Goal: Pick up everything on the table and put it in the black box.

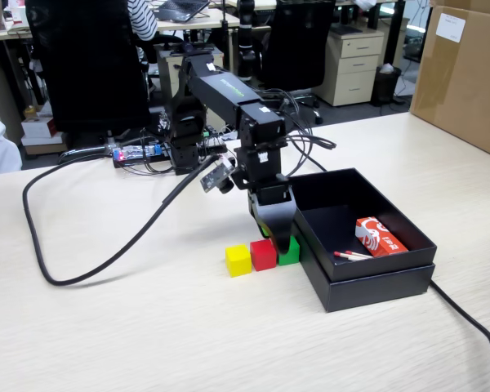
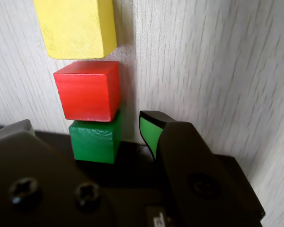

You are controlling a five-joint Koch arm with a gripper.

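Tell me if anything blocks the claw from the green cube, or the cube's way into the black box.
Nothing visible blocks either. The claw is already down at the green cube, its jaws open. The red cube touches the green one on the side away from the black box; only the box's own rim lies between cube and box.

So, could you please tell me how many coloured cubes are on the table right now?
3, in a touching row beside the black box: yellow cube farthest from it, red cube in the middle, green cube nearest, under the end effector.
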